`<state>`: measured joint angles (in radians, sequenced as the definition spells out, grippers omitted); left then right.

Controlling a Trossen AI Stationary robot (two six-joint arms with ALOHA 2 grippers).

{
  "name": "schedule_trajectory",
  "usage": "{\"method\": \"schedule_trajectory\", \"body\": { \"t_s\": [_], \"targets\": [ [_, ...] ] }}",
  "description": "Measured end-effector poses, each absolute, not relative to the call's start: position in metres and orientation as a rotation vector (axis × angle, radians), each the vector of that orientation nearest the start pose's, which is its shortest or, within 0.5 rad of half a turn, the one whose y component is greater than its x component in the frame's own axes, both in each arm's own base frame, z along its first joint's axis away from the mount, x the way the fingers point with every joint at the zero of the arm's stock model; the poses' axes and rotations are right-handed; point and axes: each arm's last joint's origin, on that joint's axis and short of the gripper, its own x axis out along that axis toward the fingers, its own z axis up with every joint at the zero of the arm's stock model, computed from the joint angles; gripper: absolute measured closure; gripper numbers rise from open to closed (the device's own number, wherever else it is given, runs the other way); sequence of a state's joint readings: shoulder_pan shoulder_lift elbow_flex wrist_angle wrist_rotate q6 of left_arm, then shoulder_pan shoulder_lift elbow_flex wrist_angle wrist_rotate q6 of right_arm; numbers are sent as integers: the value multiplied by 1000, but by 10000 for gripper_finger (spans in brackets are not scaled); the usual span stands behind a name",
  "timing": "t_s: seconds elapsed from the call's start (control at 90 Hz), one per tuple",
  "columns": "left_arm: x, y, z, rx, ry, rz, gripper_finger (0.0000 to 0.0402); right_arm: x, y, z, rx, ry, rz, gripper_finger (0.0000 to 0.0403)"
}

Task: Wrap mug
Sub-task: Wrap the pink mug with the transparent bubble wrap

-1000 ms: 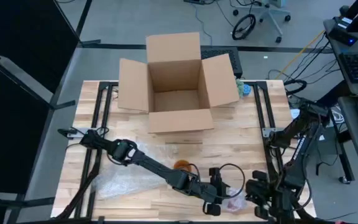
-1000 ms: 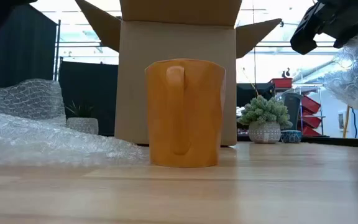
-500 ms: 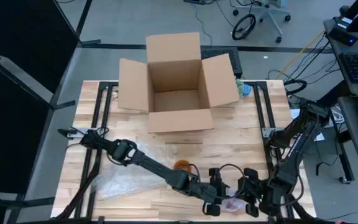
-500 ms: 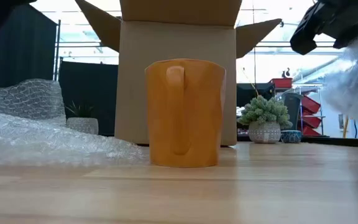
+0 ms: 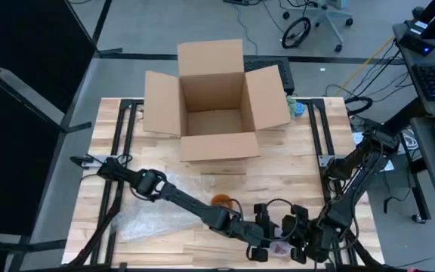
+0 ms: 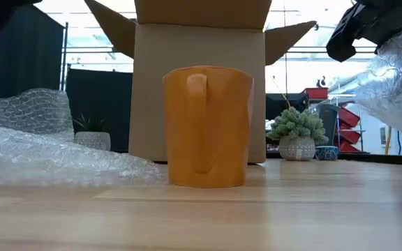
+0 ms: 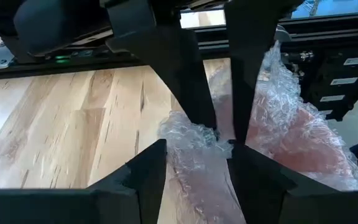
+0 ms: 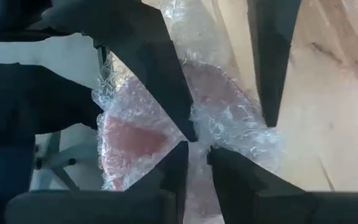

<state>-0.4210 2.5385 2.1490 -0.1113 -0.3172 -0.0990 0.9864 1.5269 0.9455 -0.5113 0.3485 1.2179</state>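
Orange mug (image 6: 207,126) upright on wooden table (image 5: 278,181), near middle, handle toward low camera. Bubble wrap sheet (image 5: 151,221) just left of mug. Left gripper (image 5: 266,240) right of mug, clamped on bubble wrap piece (image 7: 197,146). Right gripper (image 5: 297,240) pinches same piece. Open cardboard box (image 5: 214,102) behind mug.

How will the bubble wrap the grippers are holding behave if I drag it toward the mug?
Likely floppy: the bubble wrap crumples and folds where the left gripper pinches it. Probably very light, since it hangs lifted in the low view. It may snag or bunch on the table rather than slide flat toward the mug.
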Motion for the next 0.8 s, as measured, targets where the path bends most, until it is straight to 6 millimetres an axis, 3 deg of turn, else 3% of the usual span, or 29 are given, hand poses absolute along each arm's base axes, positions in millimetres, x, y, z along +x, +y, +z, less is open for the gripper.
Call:
{"method": "schedule_trajectory", "body": {
  "t_s": [0.256,0.556,0.8],
  "targets": [
    [522,-227,179,91,444,-57,247,169,236,197,414,1032,-22,287],
    [523,-226,198,71,370,6,247,170,237,197,404,1029,-7,293],
    [524,-223,180,103,444,17,247,170,237,197,408,1027,-4,297]
  ]
}}
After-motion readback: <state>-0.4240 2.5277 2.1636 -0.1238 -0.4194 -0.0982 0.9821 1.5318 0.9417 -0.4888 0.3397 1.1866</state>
